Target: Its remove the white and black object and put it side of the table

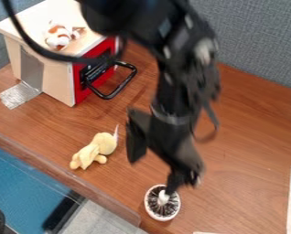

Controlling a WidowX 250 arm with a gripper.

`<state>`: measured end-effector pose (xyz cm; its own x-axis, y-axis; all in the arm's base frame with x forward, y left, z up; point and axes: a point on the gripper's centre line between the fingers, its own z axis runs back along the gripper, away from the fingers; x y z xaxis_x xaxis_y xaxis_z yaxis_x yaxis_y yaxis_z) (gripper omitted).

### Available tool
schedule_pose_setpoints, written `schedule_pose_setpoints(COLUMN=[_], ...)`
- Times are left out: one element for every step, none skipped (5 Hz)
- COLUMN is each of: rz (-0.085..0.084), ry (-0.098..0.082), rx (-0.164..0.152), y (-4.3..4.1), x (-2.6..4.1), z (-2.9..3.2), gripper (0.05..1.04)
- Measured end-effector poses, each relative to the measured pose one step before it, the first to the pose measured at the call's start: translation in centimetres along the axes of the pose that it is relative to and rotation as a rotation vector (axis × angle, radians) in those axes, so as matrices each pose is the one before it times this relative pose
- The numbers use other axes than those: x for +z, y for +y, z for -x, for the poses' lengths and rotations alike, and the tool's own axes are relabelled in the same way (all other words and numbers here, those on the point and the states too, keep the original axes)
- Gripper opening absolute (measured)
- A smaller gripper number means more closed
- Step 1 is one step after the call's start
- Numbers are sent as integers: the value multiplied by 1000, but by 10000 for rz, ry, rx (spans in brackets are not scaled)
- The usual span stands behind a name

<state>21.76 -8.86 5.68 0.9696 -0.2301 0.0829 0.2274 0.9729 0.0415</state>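
The black gripper (183, 176) hangs low over the front middle of the table, with its lowest part at the upper right edge of the white and black object (162, 202). That object is a small round white dish shape with black streaks or bristles inside and a white knob near its middle. It rests on the wooden table (239, 192) near the front edge. The gripper's lower end overlaps its rim in the view; whether they touch is unclear.
A yellow plush toy (96, 150) lies left of the gripper. At the back left stands a red-fronted toy oven (47, 68) with a protruding black handle (114, 91) and an orange and white plush (59, 36) on top.
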Motion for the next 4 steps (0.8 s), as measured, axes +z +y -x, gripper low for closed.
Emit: schedule_pose_setpoints(rz=[-179,-91,-71,-100], ry=[235,348,6,15], rx=[-339,-214,-40,-13], y=[-1366,-665,8,137], x=[-2069,-1345,-246,-143], z=[230,340,-39,-13], gripper=[1000,985,908,611])
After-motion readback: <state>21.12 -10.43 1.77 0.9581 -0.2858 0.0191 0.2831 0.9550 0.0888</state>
